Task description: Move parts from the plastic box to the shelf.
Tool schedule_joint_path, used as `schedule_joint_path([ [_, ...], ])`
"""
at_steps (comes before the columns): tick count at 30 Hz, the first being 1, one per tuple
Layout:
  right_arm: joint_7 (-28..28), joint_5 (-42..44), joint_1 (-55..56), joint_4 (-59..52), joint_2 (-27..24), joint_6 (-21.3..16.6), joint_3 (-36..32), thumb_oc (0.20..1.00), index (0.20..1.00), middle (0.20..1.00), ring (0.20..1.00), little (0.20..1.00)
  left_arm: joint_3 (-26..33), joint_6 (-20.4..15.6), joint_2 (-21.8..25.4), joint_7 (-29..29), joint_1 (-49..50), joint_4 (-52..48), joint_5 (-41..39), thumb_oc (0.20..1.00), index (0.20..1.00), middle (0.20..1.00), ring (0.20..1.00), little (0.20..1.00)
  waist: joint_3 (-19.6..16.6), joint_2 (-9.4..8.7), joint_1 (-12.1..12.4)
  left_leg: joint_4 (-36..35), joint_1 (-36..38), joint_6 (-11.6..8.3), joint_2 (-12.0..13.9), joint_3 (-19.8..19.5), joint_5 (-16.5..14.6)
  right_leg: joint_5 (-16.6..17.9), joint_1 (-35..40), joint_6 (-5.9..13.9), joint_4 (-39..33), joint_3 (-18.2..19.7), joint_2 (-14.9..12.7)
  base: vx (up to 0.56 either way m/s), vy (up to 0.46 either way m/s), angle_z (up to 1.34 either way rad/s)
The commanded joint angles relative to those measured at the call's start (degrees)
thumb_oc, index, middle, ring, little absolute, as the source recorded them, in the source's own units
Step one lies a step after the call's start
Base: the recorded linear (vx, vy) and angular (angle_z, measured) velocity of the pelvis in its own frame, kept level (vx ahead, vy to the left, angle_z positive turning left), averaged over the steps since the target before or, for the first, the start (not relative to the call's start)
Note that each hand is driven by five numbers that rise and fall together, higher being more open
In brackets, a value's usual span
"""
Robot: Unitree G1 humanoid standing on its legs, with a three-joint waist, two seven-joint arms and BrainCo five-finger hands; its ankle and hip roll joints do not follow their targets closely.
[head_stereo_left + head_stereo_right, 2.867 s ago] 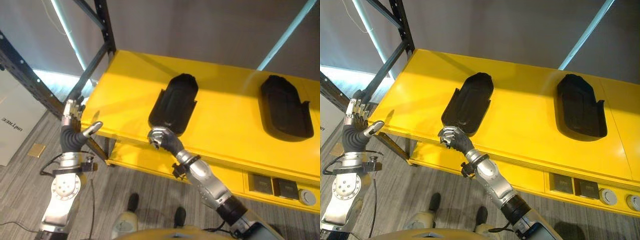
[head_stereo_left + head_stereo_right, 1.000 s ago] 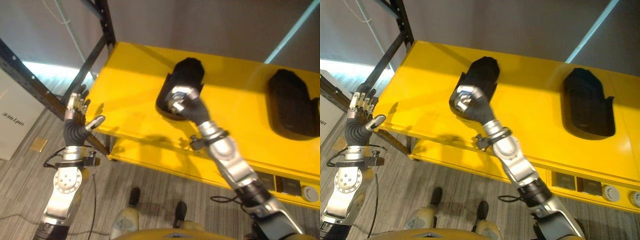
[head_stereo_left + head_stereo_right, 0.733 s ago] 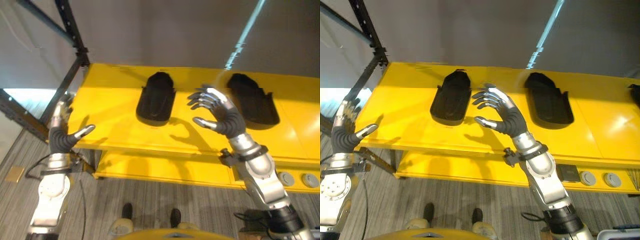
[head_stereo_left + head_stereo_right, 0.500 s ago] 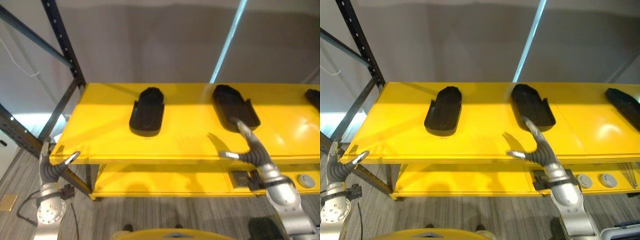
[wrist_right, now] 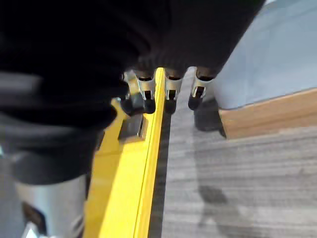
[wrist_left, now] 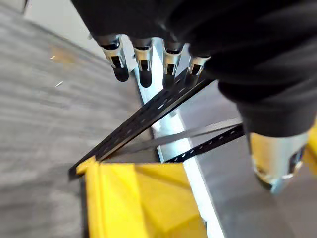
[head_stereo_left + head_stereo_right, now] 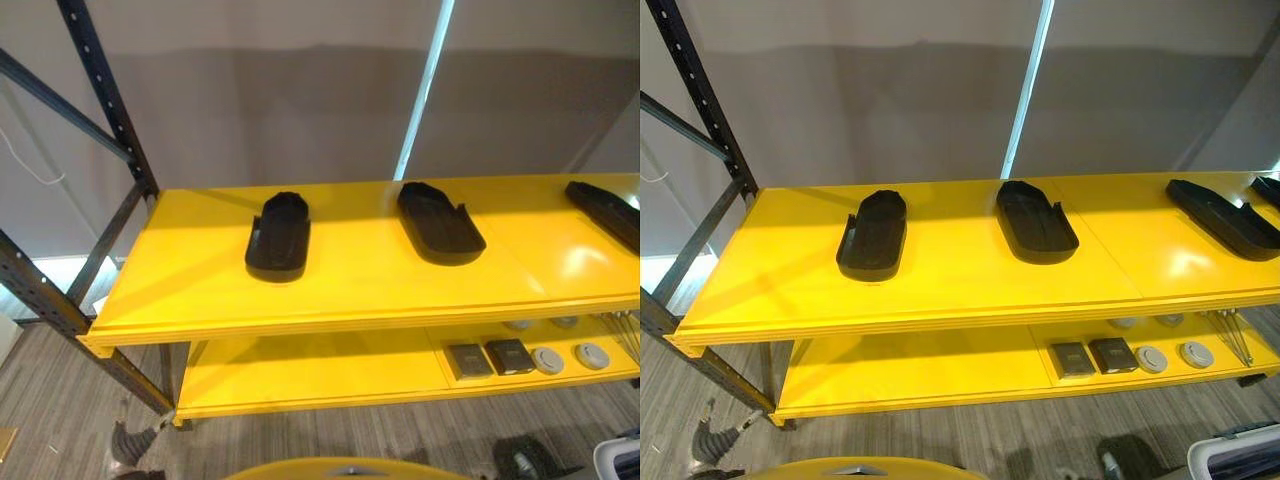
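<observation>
1. On the upper board of the yellow shelf [image 7: 330, 290] lie three black moulded parts, well apart from one another in a row running left to right.
2. The left part [image 7: 278, 235] is an elongated tray-like shell with its rounded end pointing to the far side; it lies left of the shelf's middle.
3. The middle part [image 7: 440, 222] lies right of the first, turned a little so that its near end points to the right; it rests just in front of a pale vertical strip [image 7: 424, 85] on the grey wall.
4. A third part [image 7: 1222, 217] lies at the right end of the upper board, long and narrow, set at a slant; beside it at the far right edge shows the tip of another dark piece [image 7: 1270, 190], too little to tell what it is.
5. On the lower board, toward the right, sit two dark square blocks [image 7: 488, 358] side by side and two round grey discs [image 7: 570, 358] just right of them.
6. A dark perforated steel upright [image 7: 105, 95] with a slanted brace [image 7: 110, 240] stands at the shelf's left end.
7. The left hand [image 6: 148, 59] hangs beside the rack's braces near the shelf's yellow corner; its fingers are straight and released, holding nothing.
8. The right hand [image 5: 163, 84] hangs beside the shelf's yellow edge over the grey floor [image 5: 237, 188], fingers likewise straight and empty.
9. A pale box corner [image 7: 1240, 455] shows at the near right on the floor.
</observation>
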Motion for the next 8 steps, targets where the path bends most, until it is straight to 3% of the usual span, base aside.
schedule_joint_path([
  [1,1.27,3.48,-7.67,-0.77,-0.95,-0.77,0.73,1.0,1.0,1.0,1.0,1.0,0.97,-1.59,2.42,-3.92,-4.52,-2.09,-6.06,1.0,1.0,1.0,1.0,1.0,3.11,-1.78,0.34,0.67,3.71,2.06,-1.28,-0.56,-6.84,-7.84,2.24,-0.63,2.98,-1.26,0.64,-0.04,0.017,-0.05],
  [3,1.8,3.72,-9.13,0.7,-0.67,-0.46,2.21,1.0,1.0,1.0,1.0,1.0,-0.16,-1.46,2.54,-4.21,-6.52,1.5,-6.67,1.0,1.0,1.0,1.0,1.0,3.21,-1.73,0.32,0.67,3.59,2.02,-1.31,-0.46,-6.72,-7.74,2.08,-0.64,2.98,-1.25,0.58,-0.04,0.018,0.0],
  [4,3.62,4.95,-12.8,6.47,0.62,0.84,5.71,1.0,1.0,1.0,1.0,1.0,-2.37,-0.1,2.29,-5.08,-10.57,10.42,-6.16,1.0,1.0,1.0,1.0,1.0,3.07,-1.76,0.4,0.58,3.41,1.99,-1.35,-0.29,-6.57,-7.58,1.83,-0.76,2.88,-1.17,0.54,-0.03,0.01,0.03],
  [5,3.62,4.95,-12.8,6.47,0.62,0.84,5.71,1.0,1.0,1.0,1.0,1.0,-2.37,-0.1,2.29,-5.08,-10.57,10.42,-6.16,1.0,1.0,1.0,1.0,1.0,3.07,-1.76,0.4,0.58,3.41,1.99,-1.35,-0.29,-6.57,-7.58,1.83,-0.76,2.88,-1.17,0.54,0.0,0.0,0.0],
  [7,4.18,5.17,-17.02,14.9,2.68,3.07,8.49,1.0,1.0,1.0,1.0,1.0,-4.3,2.21,1.05,-7.01,-14.9,21.58,-5.88,1.0,1.0,1.0,1.0,1.0,2.14,-1.53,0.53,0.15,3.73,1.92,-1.36,0.16,-6.77,-7.6,2.08,-0.95,2.44,-1.07,0.46,0.0,0.0,0.0],
  [8,4.18,5.17,-17.02,14.9,2.68,3.07,8.49,1.0,1.0,1.0,1.0,1.0,-4.3,2.21,1.05,-7.01,-14.9,21.58,-5.88,1.0,1.0,1.0,1.0,1.0,2.14,-1.53,0.53,0.15,3.73,1.92,-1.36,0.16,-6.77,-7.6,2.08,-0.95,2.44,-1.07,0.46,0.0,0.0,0.0],
])
